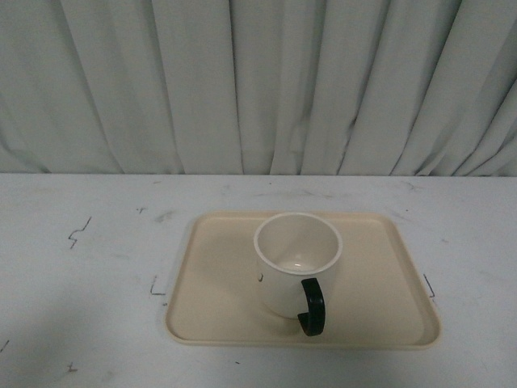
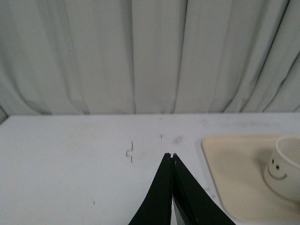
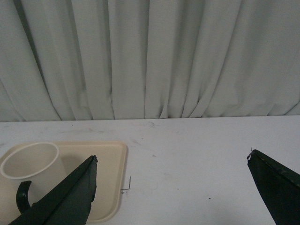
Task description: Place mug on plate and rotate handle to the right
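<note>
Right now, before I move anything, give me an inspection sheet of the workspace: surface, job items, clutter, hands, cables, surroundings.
Surface: white table, scuffed, with a few small dark marks.
Job's things: mug stands upright on the plate; handle points toward the robot and slightly right, not fully right.
Clutter: nothing seen.
Hands: left hand shut and empty, above bare table beside the plate; right hand open and empty, clear of the mug.
Cables: nothing seen.
Surroundings: pale pleated curtain behind the table.
</note>
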